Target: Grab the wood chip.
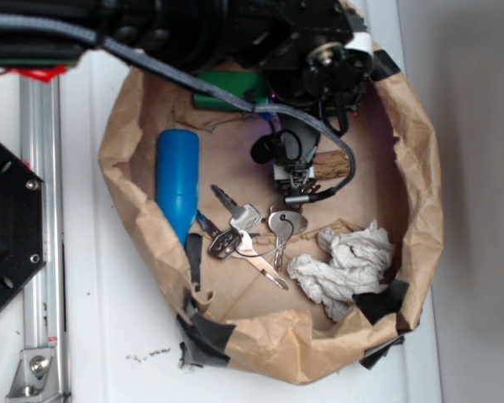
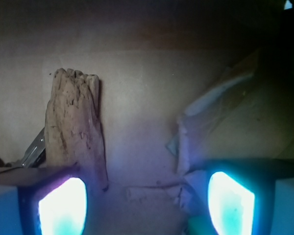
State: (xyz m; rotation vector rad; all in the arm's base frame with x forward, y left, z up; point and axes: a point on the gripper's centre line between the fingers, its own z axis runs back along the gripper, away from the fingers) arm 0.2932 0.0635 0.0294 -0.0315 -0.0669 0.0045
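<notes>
white tabletop (image 1: 109, 336) with a crumpled brown paper nest (image 1: 420, 210) taped at the rim, everything sits on its cardboard floor. your gripper (image 1: 298, 180) hangs low near the middle-right of the nest, arm coming in from the top edge, wrist pointed down. fingers are spread apart, nothing between them; in the wrist view both glowing pads (image 2: 63, 208) frame bare floor.

wood chip (image 2: 76, 134) lies flat, just beside the gripper. in the wrist view its near end is tucked by the left-of-frame pad, not centred in the gap. in the exterior view only one end of the chip (image 1: 336, 165) pokes out past the gripper.

risks, my read: close now and you probably clip one edge, so the chip skates or flips out. it's flat on the floor, so coming down short means pads close over air. keys (image 1: 252, 231) lie close by, metal peeks at the wrist view's left edge, so a drift that way could snag them. white rag (image 1: 344, 264) and blue tube (image 1: 176, 180) are further off, low worry; green block is close, by the right-of-frame pad. shift to centre the chip first.
</notes>
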